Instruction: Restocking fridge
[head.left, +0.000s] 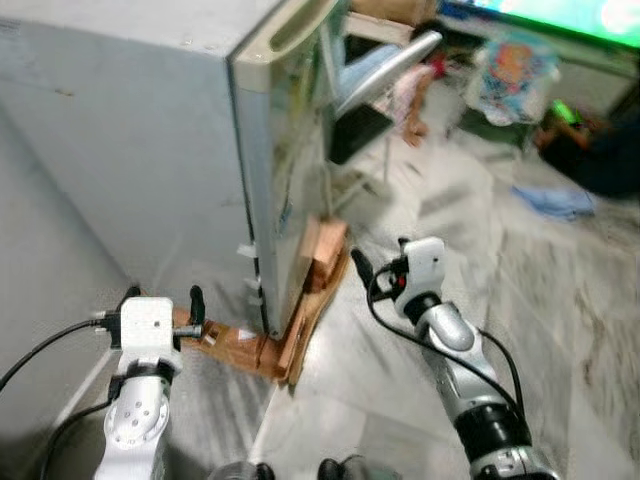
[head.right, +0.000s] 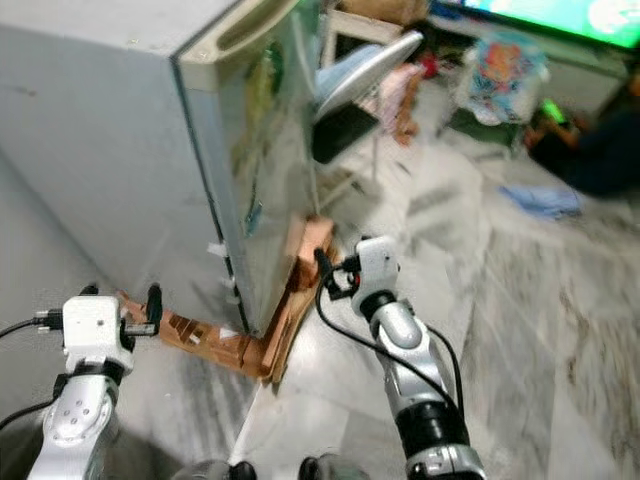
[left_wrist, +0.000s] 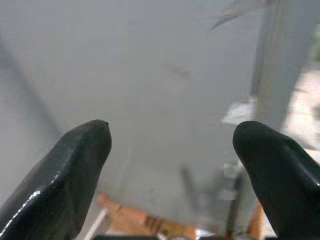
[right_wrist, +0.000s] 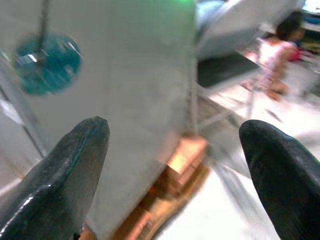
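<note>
Left eye view shows a tall grey metal fridge with its door shut, standing on a low brown wooden stand on the pale marble floor. Blurred colourful stickers mark the door face; no writing on them can be read. The left gripper hangs near the fridge's side wall, low by the stand's front corner, its two black fingers spread apart and holding nothing. The right gripper hovers just off the door's lower corner, touching nothing; how far its fingers stand apart cannot be told from here. A grey tilted chair stands past the fridge, and a crumpled blue cloth lies on the floor further off.

Right eye view gives the same scene.

Left wrist view looks between the left gripper's released fingers at the plain grey side of the fridge, with the wooden stand at its foot.

Right wrist view has the right gripper's fingers wide apart and empty, facing the door edge, where a round teal sticker sits, too blurred to read.
</note>
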